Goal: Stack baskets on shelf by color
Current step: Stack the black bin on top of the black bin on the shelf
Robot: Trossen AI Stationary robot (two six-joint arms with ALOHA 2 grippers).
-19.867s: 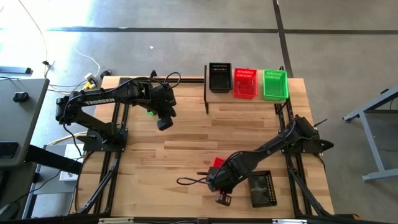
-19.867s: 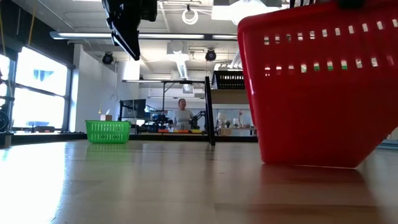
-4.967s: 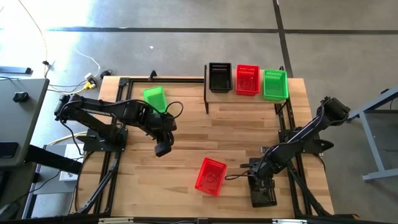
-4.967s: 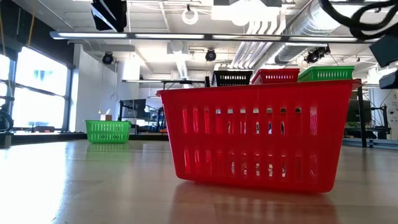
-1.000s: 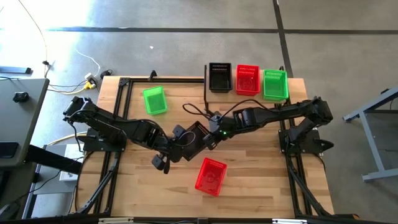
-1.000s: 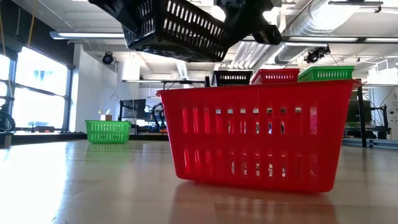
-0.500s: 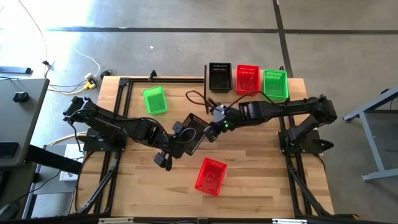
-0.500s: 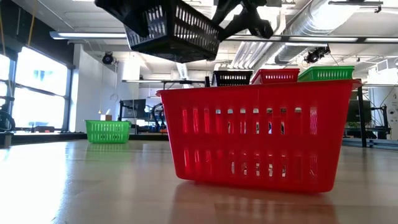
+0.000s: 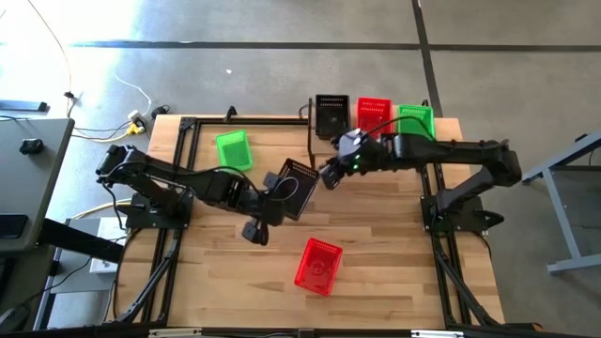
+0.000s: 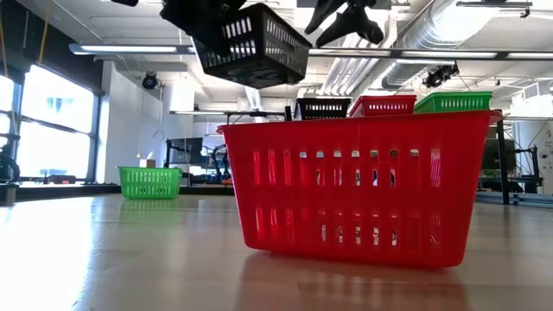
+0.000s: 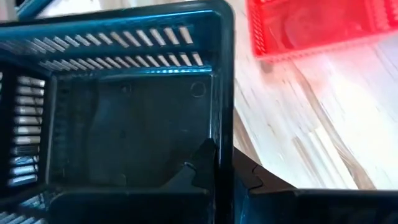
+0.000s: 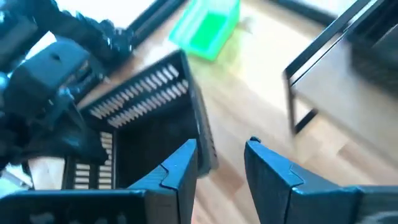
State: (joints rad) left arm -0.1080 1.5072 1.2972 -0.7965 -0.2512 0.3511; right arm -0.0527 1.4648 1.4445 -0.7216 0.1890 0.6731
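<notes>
Pincer of the left arm clamps the rim of a black basket, raised above the surface. Right pincer, fingers apart, hangs just beside it, near the shelf.

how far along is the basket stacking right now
Done: black, red and green baskets sit in a row on the shelf. In hand: the left gripper holds a black basket in the air; the right gripper, fingers open, is just beside it. Left: that one, the red basket and green basket on the table.
</notes>
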